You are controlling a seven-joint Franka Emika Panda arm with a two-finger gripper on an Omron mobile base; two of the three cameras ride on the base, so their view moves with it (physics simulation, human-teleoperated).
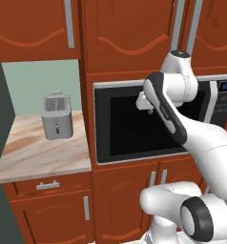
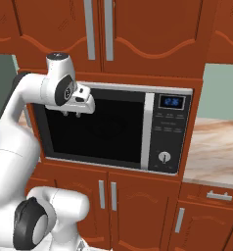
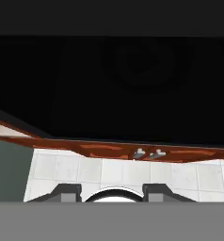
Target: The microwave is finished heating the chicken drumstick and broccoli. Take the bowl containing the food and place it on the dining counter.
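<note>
The microwave (image 1: 129, 124) (image 2: 108, 130) is built into the red-brown cabinets, and its black glass door (image 3: 114, 84) is closed. The bowl, chicken drumstick and broccoli are hidden behind that dark door. The dining counter is out of view. My gripper (image 1: 145, 108) (image 2: 72, 114) (image 3: 111, 194) hangs close in front of the upper part of the door, toward its left side, pointing down. Its fingers stand apart with nothing between them.
The control panel (image 2: 167, 132) with its blue display and a dial is on the microwave's right side. A silver toaster (image 1: 57, 116) stands on the marbled counter (image 1: 39, 152) to the left. More counter (image 2: 216, 147) lies to the right. Below are cabinet doors with handles (image 3: 149, 153) and white floor tiles (image 3: 132, 174).
</note>
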